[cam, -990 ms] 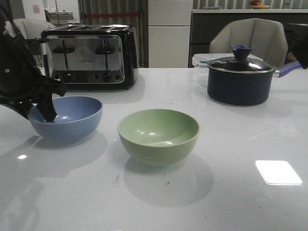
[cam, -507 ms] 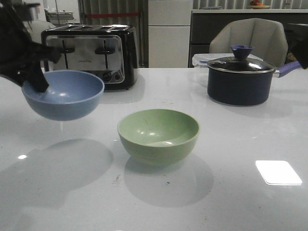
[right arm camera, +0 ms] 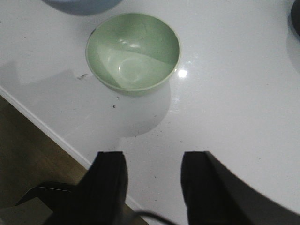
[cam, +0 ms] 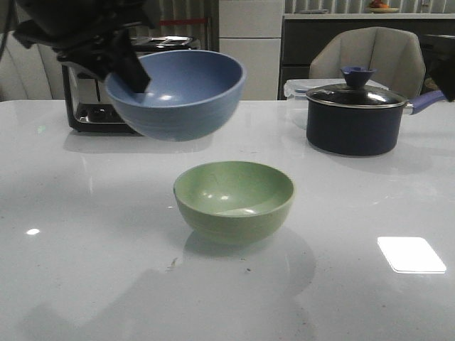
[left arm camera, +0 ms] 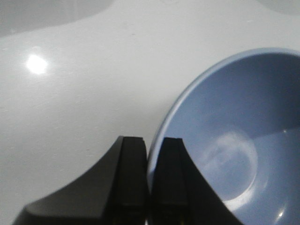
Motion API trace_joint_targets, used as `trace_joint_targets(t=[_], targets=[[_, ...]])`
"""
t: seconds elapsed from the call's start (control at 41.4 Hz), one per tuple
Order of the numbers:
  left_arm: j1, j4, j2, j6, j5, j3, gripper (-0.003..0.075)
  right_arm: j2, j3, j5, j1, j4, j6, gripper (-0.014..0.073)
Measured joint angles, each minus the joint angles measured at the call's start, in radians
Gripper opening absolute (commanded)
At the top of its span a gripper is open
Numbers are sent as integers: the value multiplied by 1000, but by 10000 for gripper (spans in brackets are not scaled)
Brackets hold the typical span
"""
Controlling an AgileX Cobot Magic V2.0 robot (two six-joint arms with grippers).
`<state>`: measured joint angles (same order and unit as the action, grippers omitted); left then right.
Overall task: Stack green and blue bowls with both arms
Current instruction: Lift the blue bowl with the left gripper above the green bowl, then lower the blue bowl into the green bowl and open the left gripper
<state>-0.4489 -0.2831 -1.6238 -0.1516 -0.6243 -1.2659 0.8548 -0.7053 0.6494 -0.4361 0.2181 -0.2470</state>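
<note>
Holding aloft: left gripper (cam: pixel 131 74) pinches the rim of the blue bowl (cam: pixel 179 96), one finger inside the wall and one outside, seen plainly in the left wrist view (left arm camera: pixel 150 180).
Blue bowl: clear of the table (cam: pixel 370 213), tilted, its open side turned partly toward the camera; it hangs above and a little to the left of the green bowl, not touching it.
Green bowl: green bowl (cam: pixel 234 201) sits upright on the table near the middle, empty, apart from everything else; the right wrist view (right arm camera: pixel 133 52) shows it near the table's front edge.
Right gripper: right gripper (right arm camera: pixel 153 180) has its fingers spread with a clear gap, nothing between them; it hovers over the table's front edge, near the green bowl but not touching it.
Toaster: toaster (cam: pixel 92 106) stands at the back left, mostly hidden behind the left arm and the blue bowl.
Saucepan: dark lidded saucepan (cam: pixel 355 117) at the back right, handle pointing right, well apart from both bowls.
</note>
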Motion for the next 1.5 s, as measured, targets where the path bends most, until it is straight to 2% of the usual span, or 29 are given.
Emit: trace_joint_targets(t=[0.266,0.773,0.893,1.062,1.159,1.352,1.497], targets=[[-120,-11,-103,0,9,-56,93,0,0,0,0,0,0,405],[-118,-12,-266,-1,30,-101,95,0,0,0,0,0,0,405],[-116,-3,-282,-1,34,-101,167,0,0,0,0,0,0,405],[-109,-1,-292,-1,36,-101,385,0,0,1,0,0,0,405],[-106,1,-292,-1,36,-101,471,0,0,1,0,0,0,405],[-106,30,-275,-1,29,-101,476,0,0,1,0,0,0,405],[-106,93,-168,-1,-11,-101,476,0,0,1,0,0,0,405]])
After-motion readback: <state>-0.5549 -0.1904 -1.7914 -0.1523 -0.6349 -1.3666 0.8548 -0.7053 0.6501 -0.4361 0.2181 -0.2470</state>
